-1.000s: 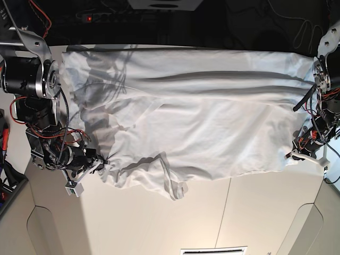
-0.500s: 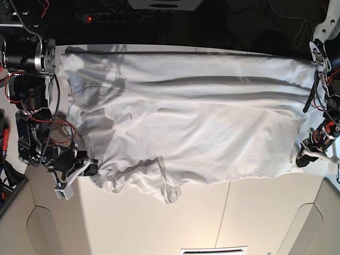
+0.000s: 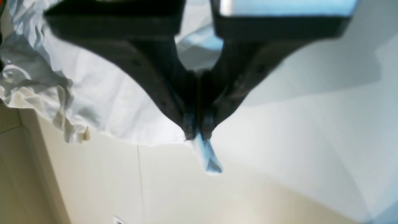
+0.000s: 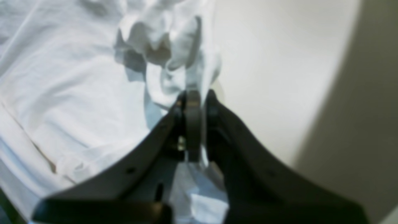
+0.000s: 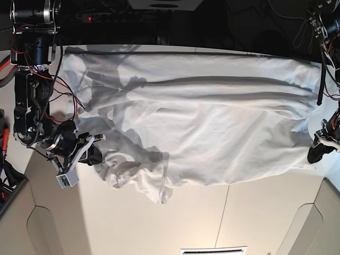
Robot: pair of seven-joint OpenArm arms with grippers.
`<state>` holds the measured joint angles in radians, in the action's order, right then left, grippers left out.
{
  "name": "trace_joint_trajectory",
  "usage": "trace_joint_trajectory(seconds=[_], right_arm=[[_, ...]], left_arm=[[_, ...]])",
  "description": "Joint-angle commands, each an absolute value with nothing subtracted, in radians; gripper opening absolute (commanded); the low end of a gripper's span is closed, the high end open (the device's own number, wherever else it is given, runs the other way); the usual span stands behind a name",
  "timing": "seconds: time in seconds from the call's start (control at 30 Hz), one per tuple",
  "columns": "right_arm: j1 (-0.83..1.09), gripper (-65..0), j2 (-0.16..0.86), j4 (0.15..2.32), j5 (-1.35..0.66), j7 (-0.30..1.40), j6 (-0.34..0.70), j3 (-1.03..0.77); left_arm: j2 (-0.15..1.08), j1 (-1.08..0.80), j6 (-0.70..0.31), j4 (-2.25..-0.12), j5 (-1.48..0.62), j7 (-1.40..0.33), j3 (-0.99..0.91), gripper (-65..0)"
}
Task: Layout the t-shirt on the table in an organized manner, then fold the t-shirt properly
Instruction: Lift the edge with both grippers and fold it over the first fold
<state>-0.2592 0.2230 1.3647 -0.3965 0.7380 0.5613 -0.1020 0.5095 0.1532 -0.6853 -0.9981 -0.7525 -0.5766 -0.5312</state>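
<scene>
The white t-shirt [image 5: 212,122] hangs stretched wide over the far half of the table [image 5: 239,223], with long grey folds running across it and a crumpled lower corner. At its left end in the base view, my right gripper [image 5: 97,152] is shut on a bunched edge of the t-shirt [image 4: 62,77]. The right wrist view shows this right gripper [image 4: 194,96] with its jaws pinched on crumpled cloth. My left gripper [image 5: 314,154] holds the opposite end. In its wrist view, the left gripper [image 3: 198,133] is shut on the t-shirt [image 3: 108,102], with a small tip of cloth poking past the fingertips.
A thin dark seam [image 5: 226,212] runs down the near tabletop. Beige cut-out corners [image 5: 48,234] sit at the near left and near right [image 5: 313,234]. Behind the far edge lies dark clutter with cables and a power strip [image 5: 90,18].
Both arms have risen. The t-shirt is lifted higher, and its crumpled lower left corner has shifted. Both grips stay shut.
</scene>
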Motion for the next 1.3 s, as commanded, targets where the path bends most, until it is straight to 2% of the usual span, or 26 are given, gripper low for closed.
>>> trace_joint_trajectory(seconds=[0.0, 0.3, 0.43, 0.6, 0.8, 1.27], right_arm=[[-0.276, -65.0, 0.236, 1.393, -0.412, 0.720, 0.565, -0.106], [-0.270, -65.0, 0.243, 1.414, -0.477, 0.735, 0.592, -0.236], [-0.268, -65.0, 0.285, 1.413, -0.480, 0.740, 0.592, -0.286], [-0.268, -65.0, 0.342, 1.412, -0.561, 0.807, 0.591, -0.289], [-0.241, -65.0, 0.347, 1.414, -0.673, 0.869, 0.591, -0.289], [-0.059, -65.0, 0.387, 1.518, -0.681, 0.876, 0.603, -0.298]], left_arm=[[0.532, 0.162, -0.698, -1.032, -0.776, -0.559, -0.537, -65.0], [0.532, 0.110, -0.698, -1.076, -0.842, -0.566, -0.619, -65.0], [0.532, 0.080, -0.698, -1.076, -0.857, -0.567, -0.677, -65.0], [0.532, 0.043, -0.698, -1.076, -0.890, -0.611, -0.691, -65.0], [0.532, -0.003, -0.698, -1.076, -0.998, -0.709, -0.691, -65.0], [0.532, -0.059, -0.698, -1.132, -1.067, -0.788, -0.739, -65.0]])
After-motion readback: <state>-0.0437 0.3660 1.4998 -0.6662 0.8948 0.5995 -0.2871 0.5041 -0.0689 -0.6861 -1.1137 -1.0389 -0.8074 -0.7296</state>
